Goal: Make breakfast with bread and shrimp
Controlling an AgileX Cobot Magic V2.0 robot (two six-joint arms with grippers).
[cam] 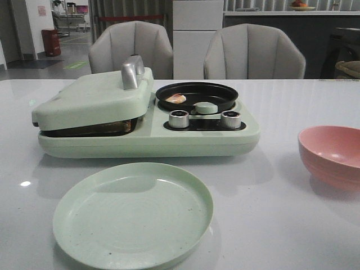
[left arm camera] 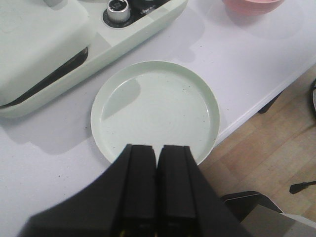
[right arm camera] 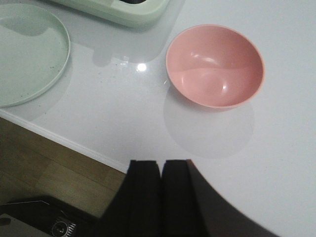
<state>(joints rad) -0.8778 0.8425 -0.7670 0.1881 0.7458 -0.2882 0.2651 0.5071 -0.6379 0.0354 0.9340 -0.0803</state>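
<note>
On the white table point(cam: 264, 225) sits one pale green breakfast maker point(cam: 146, 126), its hinged lid point(cam: 93, 98) lowered over the left compartment with a dark slit showing beneath; whether bread lies inside cannot be told from any view. At its right half one black round pan point(cam: 197, 95) holds the shrimp point(cam: 175, 99), a single curled pink-white piece at about nine o'clock within the pan, with a pale green knob point(cam: 206, 107) at the pan's six o'clock edge. Two chrome dials point(cam: 179, 118) stand in front of the pan. Only the front view shows the shrimp and pan; the wrist views do not reach them. One empty green plate point(cam: 133, 214) lies at six o'clock from the appliance, and one pink bowl point(cam: 332, 154) at three o'clock, well apart. The left wrist view shows the left gripper point(left arm camera: 157, 150) hanging over the plate's near rim, fingers pressed together with nothing between them. The right wrist view shows the right gripper point(right arm camera: 161, 165) over the table edge near the bowl, likewise clenched and empty. No writing or brand mark is legible on the appliance. Two grey chairs point(cam: 132, 48) stand beyond the table.
</note>
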